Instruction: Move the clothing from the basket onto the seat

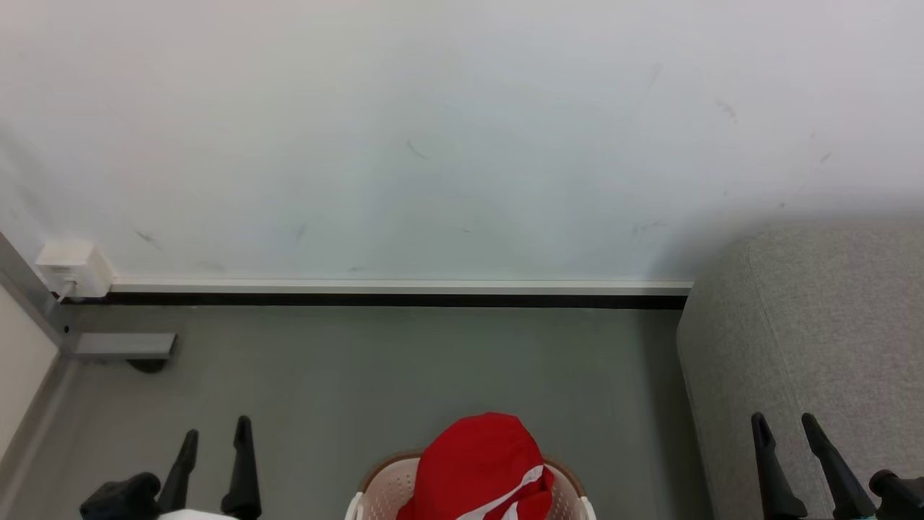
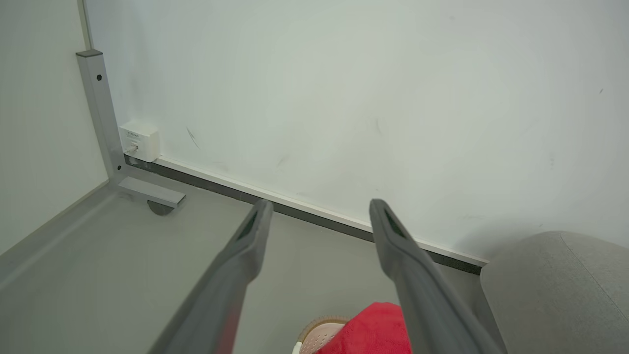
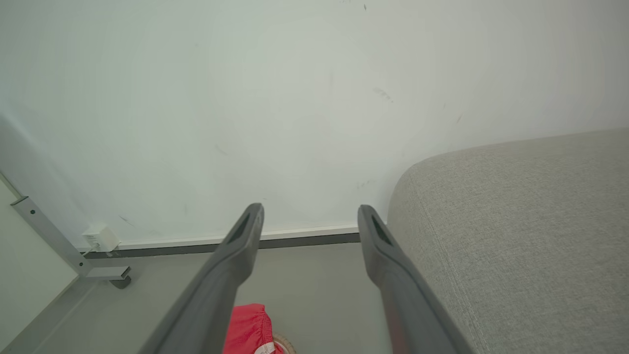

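Bulging above the perforated cream plastic basket (image 1: 382, 498), soft red white-striped clothing (image 1: 480, 462) heaps near the rounded grey fabric seat (image 1: 808, 325); left pincer (image 1: 216, 427) and right pincer (image 1: 783, 419) spread, empty.

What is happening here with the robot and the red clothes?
The robot stands facing a basket on the floor, heaped with red clothing. The left gripper and the right gripper are both open and hold nothing. The grey seat is to the robot's right, beside the basket. No garment has been lifted out yet.
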### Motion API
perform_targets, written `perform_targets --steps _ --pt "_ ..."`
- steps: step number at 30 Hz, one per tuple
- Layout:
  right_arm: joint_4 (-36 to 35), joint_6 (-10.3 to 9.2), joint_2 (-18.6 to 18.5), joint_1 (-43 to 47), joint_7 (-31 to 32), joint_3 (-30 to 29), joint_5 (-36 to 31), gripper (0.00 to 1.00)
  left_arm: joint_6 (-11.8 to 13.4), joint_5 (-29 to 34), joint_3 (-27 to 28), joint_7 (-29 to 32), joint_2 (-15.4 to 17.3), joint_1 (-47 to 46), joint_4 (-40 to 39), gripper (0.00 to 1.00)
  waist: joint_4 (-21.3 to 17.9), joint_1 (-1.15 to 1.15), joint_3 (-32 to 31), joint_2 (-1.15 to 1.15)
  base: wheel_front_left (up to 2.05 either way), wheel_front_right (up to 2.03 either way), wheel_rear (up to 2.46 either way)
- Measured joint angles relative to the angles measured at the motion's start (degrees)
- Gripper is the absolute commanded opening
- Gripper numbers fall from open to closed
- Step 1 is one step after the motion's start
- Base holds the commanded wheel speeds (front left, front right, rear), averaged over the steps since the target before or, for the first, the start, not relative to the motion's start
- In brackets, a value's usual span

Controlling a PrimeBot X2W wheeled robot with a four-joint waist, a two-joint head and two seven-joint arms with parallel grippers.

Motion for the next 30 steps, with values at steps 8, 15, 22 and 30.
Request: perform_targets --steps 8,15,22,30 --pt "0.37 0.0 -0.25 0.14 -1.02 0.0 -3.37 1.0 0.0 4.07 0.21 -1.04 0.23 0.05 0.0 1.0 0.36 0.0 0.03 0.0 0.0 0.0 0.0" --pt "0.46 0.07 -0.38 0.25 -2.01 0.09 -6.09 1.0 0.05 7.68 0.23 -1.93 0.51 0.2 0.03 1.0 0.54 0.0 -0.05 0.0 0.0 0.0 0.0" --pt "0.62 0.08 -0.3 0.43 -2.79 0.12 -8.11 1.0 0.04 10.76 0.42 -2.57 0.64 0.25 0.25 1.0 0.56 0.0 -0.11 0.0 0.0 0.0 0.0" --pt "0.71 0.08 -0.27 1.16 -3.53 -0.12 -10.66 1.0 -0.03 13.9 0.9 -3.53 0.64 0.63 0.75 1.0 0.56 0.0 -0.13 0.0 0.0 0.0 0.0"
